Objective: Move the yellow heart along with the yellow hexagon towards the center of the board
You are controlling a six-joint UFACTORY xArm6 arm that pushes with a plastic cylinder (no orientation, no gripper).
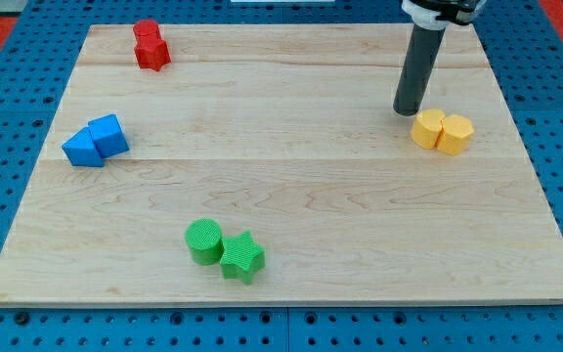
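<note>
My tip [409, 110], a bare rod w/ no jaws so holding nothing, sits on the surface [291, 196] just at 10 o'clock of the yellow heart [427, 128]. Heart touches the yellow hexagon [455, 134] at its 3 o'clock; pair is near the view's right edge, approx 2 o'clock from board ctr.

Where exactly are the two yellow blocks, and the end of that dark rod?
yellow heart [427, 128], camera view, on its top face.
yellow hexagon [455, 133], camera view, on its top face, touching the heart's right side.
my tip [408, 110], camera view, the rod's very end, just above-left of the heart.
</note>
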